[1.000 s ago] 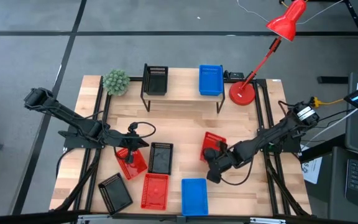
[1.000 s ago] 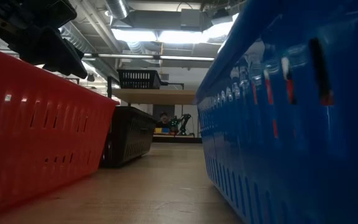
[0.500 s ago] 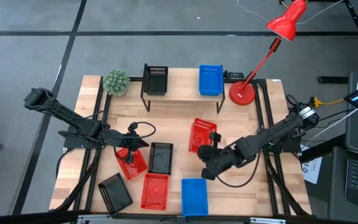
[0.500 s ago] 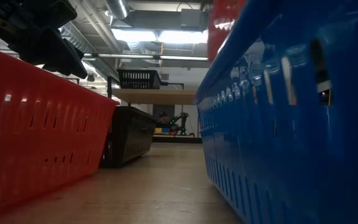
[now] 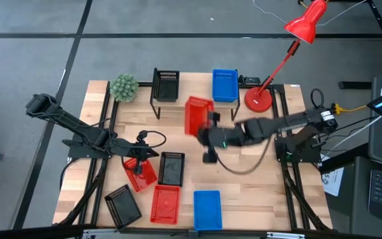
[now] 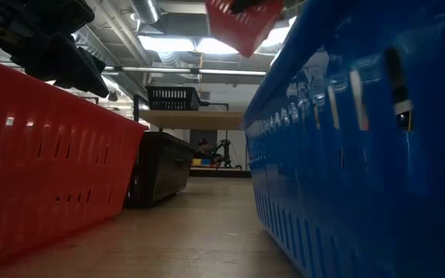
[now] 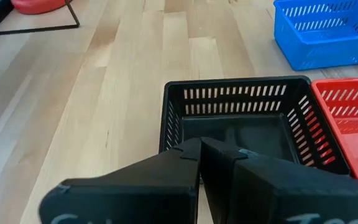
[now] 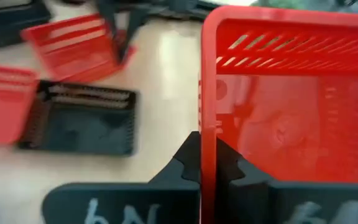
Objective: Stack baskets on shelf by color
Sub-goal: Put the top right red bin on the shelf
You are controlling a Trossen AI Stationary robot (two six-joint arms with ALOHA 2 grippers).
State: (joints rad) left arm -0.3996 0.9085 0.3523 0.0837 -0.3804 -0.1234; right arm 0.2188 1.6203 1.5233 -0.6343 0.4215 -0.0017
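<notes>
Red plastic mesh basket (image 5: 198, 115): rim pinched edge-on in right tool (image 5: 207, 131), frame centre; may swing, clipping shelf (image 5: 194, 97).

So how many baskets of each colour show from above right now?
Red baskets: 3
Blue baskets: 2
Black baskets: 3
Total: 8 visible; any nested inside another would not show.
</notes>
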